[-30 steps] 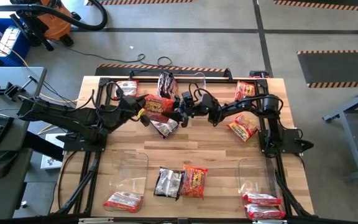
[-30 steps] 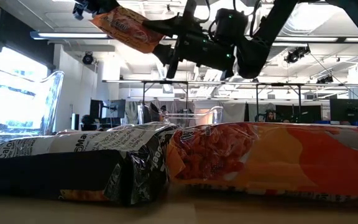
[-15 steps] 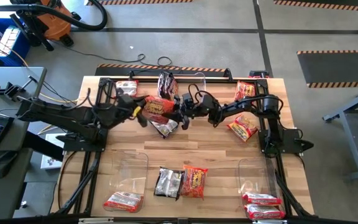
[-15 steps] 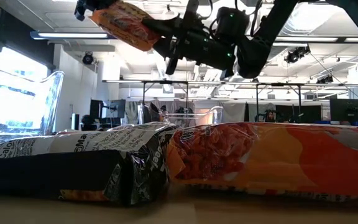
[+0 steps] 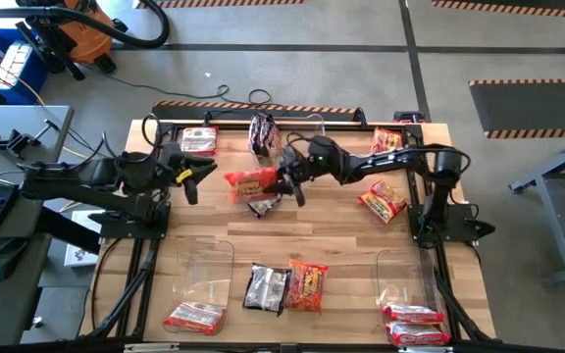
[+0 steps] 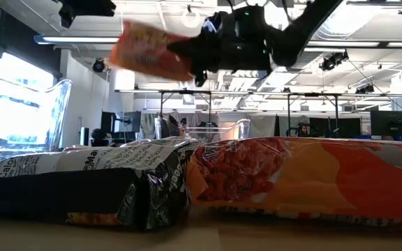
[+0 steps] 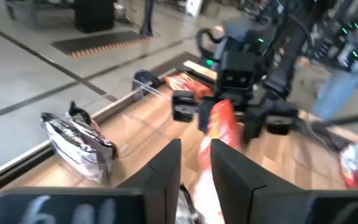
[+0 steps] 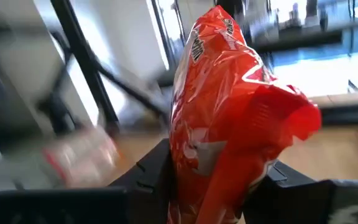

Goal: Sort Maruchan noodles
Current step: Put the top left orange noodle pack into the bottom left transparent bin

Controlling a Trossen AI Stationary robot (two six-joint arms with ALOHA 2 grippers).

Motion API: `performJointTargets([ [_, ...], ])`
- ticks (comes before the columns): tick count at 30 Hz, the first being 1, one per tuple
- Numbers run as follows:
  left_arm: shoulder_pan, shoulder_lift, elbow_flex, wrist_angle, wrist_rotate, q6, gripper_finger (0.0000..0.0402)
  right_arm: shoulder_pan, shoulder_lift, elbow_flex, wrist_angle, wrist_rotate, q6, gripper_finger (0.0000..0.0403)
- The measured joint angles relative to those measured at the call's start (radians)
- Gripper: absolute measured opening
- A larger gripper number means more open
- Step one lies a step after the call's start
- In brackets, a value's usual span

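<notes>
Right gripper [image 5: 284, 181] is what I'm watching: its fingers are clamped on one end of an orange-red noodle packet [image 5: 253, 182], and on my right wrist feed that packet [image 8: 229, 118] stands up between the two dark fingers, crinkled and glossy, with white lettering near its top that I cannot make out. From the low camera the packet [image 6: 149, 50] hangs in the air, tilted, well above the table, with the right gripper [image 6: 199, 57] at its end. Left gripper [image 5: 190, 176] sits apart from the packet toward the table's left side, nothing between its fingers, which stand slightly parted on my left wrist feed [image 7: 191, 168]. Right arm reaches across the back half of the table from its base at the right edge, stretched almost level; left arm is bent back toward its own side. Close to the low camera lie a black-silver packet [image 6: 82, 185], where I can read only "Ma" on its label, and an orange packet [image 6: 306, 174] touching it. From above, that pair [image 5: 284, 286] lies near the front middle between two clear bins [image 5: 204, 270], each holding pinkish-red packets [image 5: 194, 317]. More packets lie along the back of the wooden table [image 5: 341, 235].
</notes>
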Motion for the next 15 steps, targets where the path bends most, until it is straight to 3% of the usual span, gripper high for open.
performJointTargets([
  [3,0.024,0.049,0.072,-0.076,0.077,0.002,0.0102,0.026,-0.034,0.041,-0.256,0.126,-0.187,0.0112],
  [6,0.052,0.121,0.139,-0.145,0.181,0.017,0.0126,0.054,-0.039,0.092,-0.399,0.213,-0.302,0.0112],
  [11,0.095,0.291,0.239,-0.271,0.349,0.021,0.0162,0.091,-0.039,0.153,-0.499,0.274,-0.396,0.0115],
  [15,0.106,0.429,0.344,-0.406,0.371,0.09,0.0183,0.108,-0.04,0.186,-0.535,0.274,-0.413,0.0115],
])
